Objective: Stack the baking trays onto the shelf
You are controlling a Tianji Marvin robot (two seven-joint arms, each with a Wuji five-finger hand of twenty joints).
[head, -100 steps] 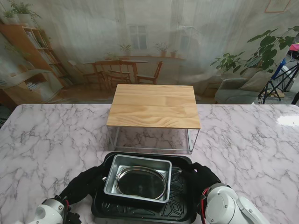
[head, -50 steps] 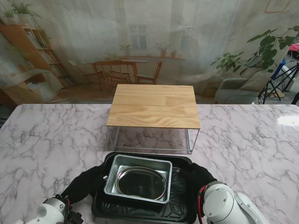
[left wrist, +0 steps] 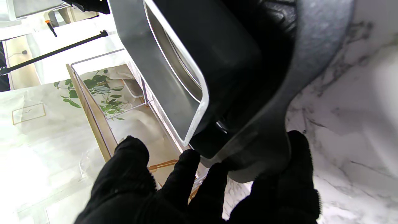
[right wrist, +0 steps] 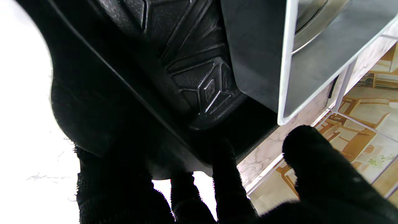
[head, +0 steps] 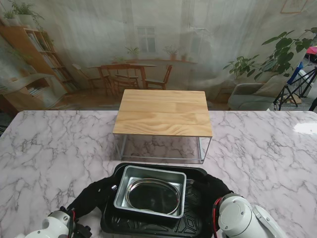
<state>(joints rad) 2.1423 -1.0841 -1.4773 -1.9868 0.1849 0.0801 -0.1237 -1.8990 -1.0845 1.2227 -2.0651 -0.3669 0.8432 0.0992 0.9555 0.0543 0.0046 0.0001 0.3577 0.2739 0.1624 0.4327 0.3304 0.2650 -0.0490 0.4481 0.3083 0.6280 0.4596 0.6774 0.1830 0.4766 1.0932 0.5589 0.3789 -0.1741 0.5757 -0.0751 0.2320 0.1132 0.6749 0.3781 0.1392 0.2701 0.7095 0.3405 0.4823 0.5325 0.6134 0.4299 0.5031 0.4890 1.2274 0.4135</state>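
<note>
**Nested trays held between both robot hands, short of the shelf**

A black, patterned, rectangular baking tray (head: 151, 224) is held at its two short ends. A rectangular silver metal tray (head: 150, 193) is carried inside it, and an oval metal dish (head: 152, 195) lies inside that one. The left robot hand (head: 94, 193), black-gloved, is cupped around the black tray's left rim, with fingers (left wrist: 183, 174) under the rim and the thumb on the other side of it. The right robot hand (head: 214, 187) is clamped on the right rim, its fingers (right wrist: 228, 174) pressed against the tray's edge. Just beyond both robot hands, farther from me, a wooden-topped shelf with a thin wire frame (head: 163, 113) stands on the white marbled surface (head: 54, 148). The stack is not touching the shelf.
</note>
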